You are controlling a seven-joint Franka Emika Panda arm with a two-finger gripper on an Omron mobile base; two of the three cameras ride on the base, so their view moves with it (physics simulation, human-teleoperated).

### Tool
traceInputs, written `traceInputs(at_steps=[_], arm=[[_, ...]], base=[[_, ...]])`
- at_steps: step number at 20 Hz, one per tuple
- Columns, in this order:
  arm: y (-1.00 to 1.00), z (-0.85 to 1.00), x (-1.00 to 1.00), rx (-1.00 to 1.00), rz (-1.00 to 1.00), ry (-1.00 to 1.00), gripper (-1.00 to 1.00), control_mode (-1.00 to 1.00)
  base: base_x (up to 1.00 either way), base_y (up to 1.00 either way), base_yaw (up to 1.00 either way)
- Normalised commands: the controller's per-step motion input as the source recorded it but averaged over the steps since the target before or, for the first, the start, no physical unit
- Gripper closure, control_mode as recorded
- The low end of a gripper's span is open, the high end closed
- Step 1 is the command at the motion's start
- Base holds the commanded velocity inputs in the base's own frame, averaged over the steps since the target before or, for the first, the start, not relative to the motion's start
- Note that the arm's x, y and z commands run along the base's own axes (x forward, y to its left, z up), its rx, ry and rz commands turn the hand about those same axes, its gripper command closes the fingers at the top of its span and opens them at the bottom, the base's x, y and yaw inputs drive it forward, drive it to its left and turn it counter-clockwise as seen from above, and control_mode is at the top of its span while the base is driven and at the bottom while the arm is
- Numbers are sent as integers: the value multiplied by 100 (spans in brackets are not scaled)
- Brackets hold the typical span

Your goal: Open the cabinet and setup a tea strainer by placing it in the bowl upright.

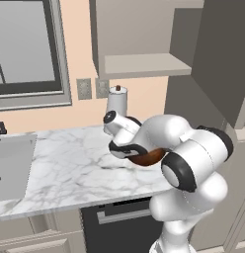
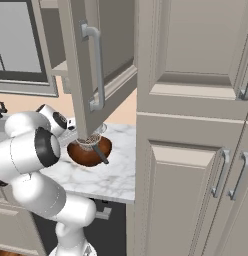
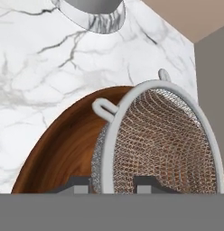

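Observation:
The taupe-grey cabinet (image 1: 144,64) stands open, its inner shelf bare, and its door (image 2: 81,75) with the silver bar handle (image 2: 98,70) swings out over the counter. Below it on the marble rests the reddish-brown bowl (image 2: 88,152) (image 1: 146,158), partly behind my arm. The silver mesh tea strainer (image 3: 154,144) (image 2: 91,142) sits inside the bowl (image 3: 64,153), its thin handle (image 2: 101,152) sticking out over the rim. My gripper (image 3: 112,182) reaches into the bowl, its fingertips (image 3: 77,182) close on either side of the strainer's rim and mesh wall.
A white paper towel roll (image 1: 117,101) stands just behind the bowl by the wall. A sink (image 1: 11,163) lies at the left of the marble counter (image 1: 70,168). Tall beige cabinets (image 2: 196,150) wall off the right. A dark dishwasher (image 1: 119,212) sits under the counter.

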Motion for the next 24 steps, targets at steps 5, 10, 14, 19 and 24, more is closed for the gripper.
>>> traceInputs(at_steps=[5,10,14,19,24], arm=[[0,-36,0,0,0,3,100,-100],[1,-9,0,0,0,0,100,-100],[4,-2,0,0,0,0,100,-100],[0,0,0,0,0,0,-100,-100],[0,0,0,0,0,0,-100,-100]], base=[[0,0,0],[0,0,0],[0,0,0],[0,0,0],[0,0,0]])
